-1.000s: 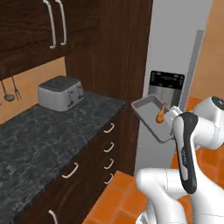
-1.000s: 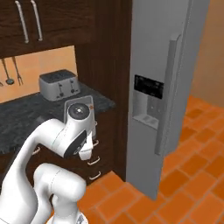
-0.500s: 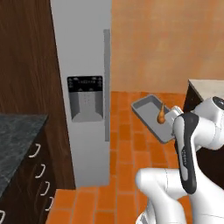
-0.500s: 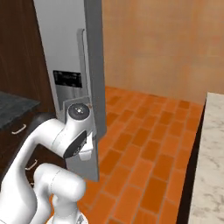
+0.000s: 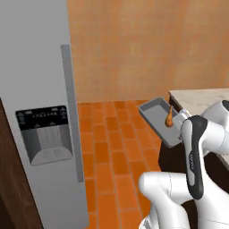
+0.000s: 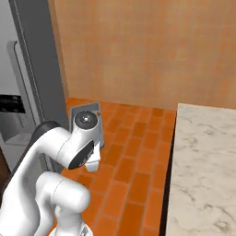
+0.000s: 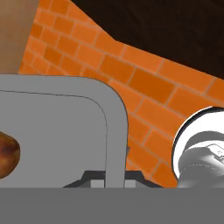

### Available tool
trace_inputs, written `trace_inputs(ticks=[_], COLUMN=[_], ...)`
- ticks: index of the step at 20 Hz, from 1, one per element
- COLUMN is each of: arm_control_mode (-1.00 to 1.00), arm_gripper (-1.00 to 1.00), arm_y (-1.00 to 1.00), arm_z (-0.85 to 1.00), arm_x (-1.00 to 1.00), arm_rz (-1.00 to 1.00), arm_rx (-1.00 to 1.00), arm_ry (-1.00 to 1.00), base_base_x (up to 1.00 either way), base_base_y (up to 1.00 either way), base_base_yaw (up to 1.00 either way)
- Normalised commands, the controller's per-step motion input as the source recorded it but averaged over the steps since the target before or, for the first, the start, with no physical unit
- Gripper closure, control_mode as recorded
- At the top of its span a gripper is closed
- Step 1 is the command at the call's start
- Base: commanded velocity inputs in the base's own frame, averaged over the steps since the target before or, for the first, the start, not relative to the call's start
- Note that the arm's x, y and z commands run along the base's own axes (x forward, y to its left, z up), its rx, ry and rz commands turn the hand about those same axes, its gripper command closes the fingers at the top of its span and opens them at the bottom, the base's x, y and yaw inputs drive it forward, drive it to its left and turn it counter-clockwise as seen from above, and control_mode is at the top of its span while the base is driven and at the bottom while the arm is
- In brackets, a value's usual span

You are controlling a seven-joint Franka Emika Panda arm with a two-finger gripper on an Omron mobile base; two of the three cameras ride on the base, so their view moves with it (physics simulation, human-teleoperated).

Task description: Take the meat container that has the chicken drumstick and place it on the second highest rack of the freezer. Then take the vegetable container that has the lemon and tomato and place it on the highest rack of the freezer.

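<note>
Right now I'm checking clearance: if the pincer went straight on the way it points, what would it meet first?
Likely the brick floor, past the tray it grips by the rim; depth is unclear.

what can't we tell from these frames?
- Grey freezer: its white shelved interior and racks are hidden behind the closed door in the left base view.
- Orange-brown chicken drumstick: cut off by the hand view's left edge.
- Shallow grey meat container: mostly hidden by the arm in the right base view.
</note>
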Motion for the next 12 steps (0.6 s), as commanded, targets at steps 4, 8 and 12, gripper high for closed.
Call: trace_inputs(ticks=[4,8,12], arm_control_mode=[1.00,1.00,1.00], arm_gripper=[1.00,1.00,1.00], arm_y=[0.00,0.00,0.00], arm_z=[0.00,0.00,0.00], arm_x=[0.00,0.00,0.00], arm_rz=[0.00,0.00,0.00], arm_rx=[0.00,0.00,0.00], arm_ry=[0.00,0.00,0.00], base_base_x=[0.83,0.84,0.94], base_base_y=[-0.65,-0.42,-0.28], base_base_yaw=[0.02,0.15,0.23])
